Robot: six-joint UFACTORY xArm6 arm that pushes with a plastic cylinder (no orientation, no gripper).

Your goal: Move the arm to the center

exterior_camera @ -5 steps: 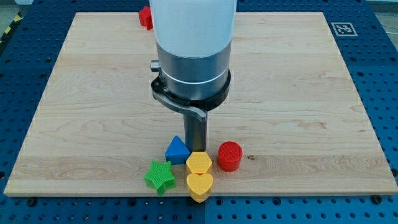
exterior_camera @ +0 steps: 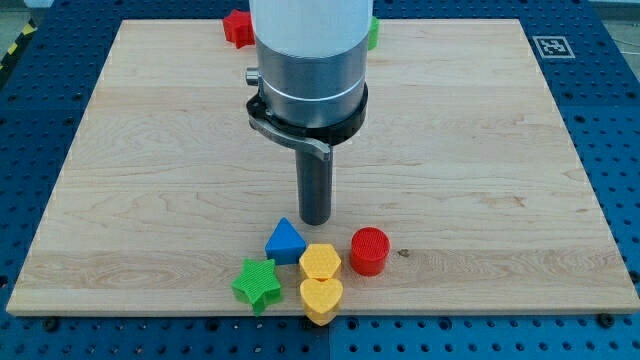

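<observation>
My tip (exterior_camera: 315, 220) stands just above the blue triangle (exterior_camera: 285, 242), apart from 2 yellow blocks (exterior_camera: 320, 262), red cylinder (exterior_camera: 369, 250) and green star (exterior_camera: 257, 284); wooden board (exterior_camera: 480, 150), blue pegboard table (exterior_camera: 610, 120). No fingers: a bare rod.

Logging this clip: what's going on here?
The arm's rod stands on the wooden board and touches no block. My tip sits just above a cluster near the view's bottom: blue triangle, yellow hexagon, yellow heart, green star, red cylinder. It rests below the board's middle in the view.
</observation>
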